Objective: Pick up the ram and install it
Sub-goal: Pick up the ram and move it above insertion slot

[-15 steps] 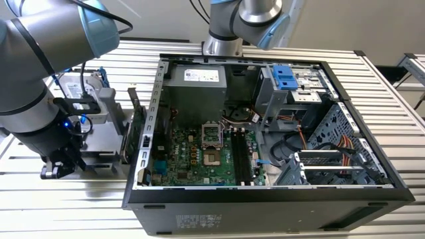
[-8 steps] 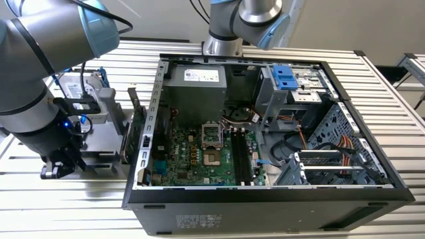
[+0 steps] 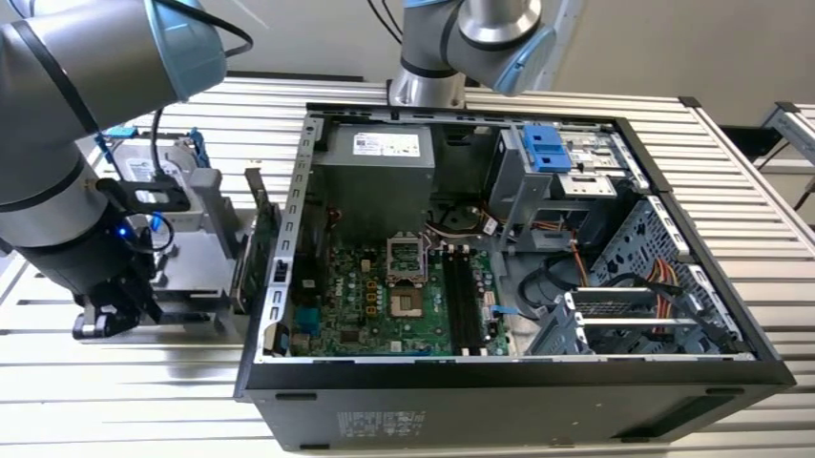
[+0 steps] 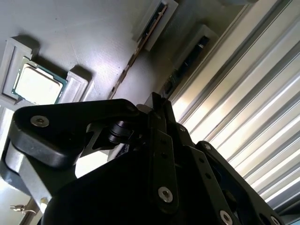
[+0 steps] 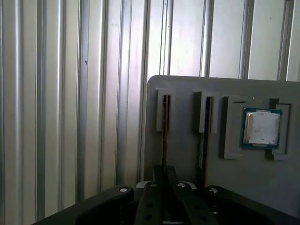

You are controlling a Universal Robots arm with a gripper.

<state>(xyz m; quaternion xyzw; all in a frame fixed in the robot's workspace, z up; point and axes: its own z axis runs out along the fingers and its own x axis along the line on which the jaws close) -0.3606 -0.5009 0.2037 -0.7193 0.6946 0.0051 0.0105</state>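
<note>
The ram is a thin stick standing on edge in a slot of a grey holder; it also appears as the ram in the second wrist view. My gripper sits low over that slot, its black fingers closed tight on either side of the stick's near end. In the exterior view the gripper hangs at the left, outside the open computer case. The motherboard lies inside the case, with its long black slots near the middle.
A second stick stands in the neighbouring slot, and a processor chip lies in a recess beside it. A green card leans between holder and case. A hard drive stands behind. Ribbed metal table surrounds everything.
</note>
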